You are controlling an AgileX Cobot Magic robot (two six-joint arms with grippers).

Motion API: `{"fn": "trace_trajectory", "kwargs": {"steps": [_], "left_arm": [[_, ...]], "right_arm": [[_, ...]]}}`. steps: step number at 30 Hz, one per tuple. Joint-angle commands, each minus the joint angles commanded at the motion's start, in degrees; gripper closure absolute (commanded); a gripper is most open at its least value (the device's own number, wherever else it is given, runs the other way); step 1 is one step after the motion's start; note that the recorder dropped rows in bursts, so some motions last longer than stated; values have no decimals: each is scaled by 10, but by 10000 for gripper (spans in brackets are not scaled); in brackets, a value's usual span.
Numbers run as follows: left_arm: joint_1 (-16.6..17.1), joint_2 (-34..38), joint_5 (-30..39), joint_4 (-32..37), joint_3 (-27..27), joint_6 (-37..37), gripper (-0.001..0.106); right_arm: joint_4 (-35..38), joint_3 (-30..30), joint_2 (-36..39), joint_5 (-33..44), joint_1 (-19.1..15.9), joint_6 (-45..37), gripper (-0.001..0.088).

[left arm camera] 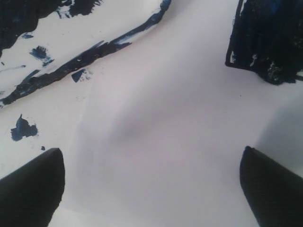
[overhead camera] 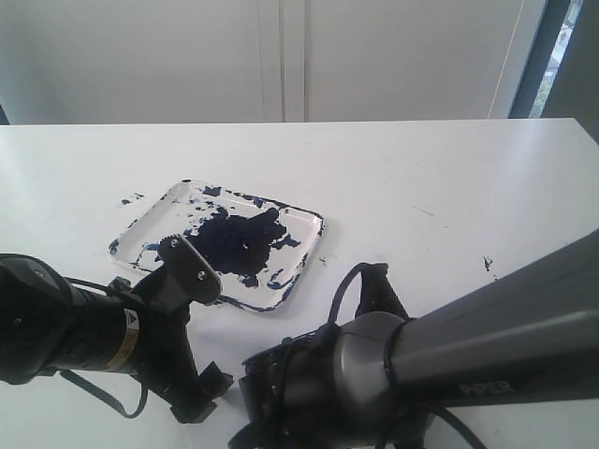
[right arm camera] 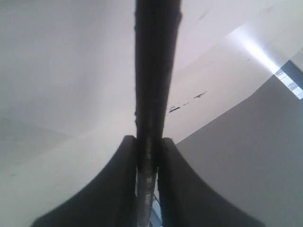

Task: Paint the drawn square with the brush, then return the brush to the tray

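Pinching the long, thin, black-handled brush (right arm camera: 156, 71) between two dark, curved fingers (right arm camera: 113, 189), the right tool (right arm camera: 150, 156) is pressed tight on the shaft, just beside a dull silver stretch of the handle. The brush runs straight out ahead of this tool over the smooth white table (overhead camera: 421, 178), and its tip is out of view. Faint dark specks (right arm camera: 187, 101) mark the table beyond the handle. The left tool (left arm camera: 151, 189) is spread wide and grips nothing, its matte black fingertips (left arm camera: 33, 189) hanging over bare table. Ahead of it to one side lies the small drawn square (left arm camera: 265, 38), its inside filled with rough dark blue strokes inside thin black lines. Ahead to the other side runs the rounded rim of the shallow white tray (left arm camera: 85, 56), streaked blue-black. In the exterior view the tray (overhead camera: 154, 224) holds a large glossy blotch (overhead camera: 234, 238) and splatters, while the bulky grey right arm (overhead camera: 487, 337) hides the right tool, the brush and the square.
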Motion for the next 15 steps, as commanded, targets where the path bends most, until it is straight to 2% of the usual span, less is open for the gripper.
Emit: {"fn": "trace_trajectory", "kwargs": {"steps": [8,15], "left_arm": [[0,0,0,0,0,0,42],[0,0,0,0,0,-1,42]], "right_arm": [[34,0,-16,0,0,0,868],[-18,0,-64,0,0,26,868]]}}
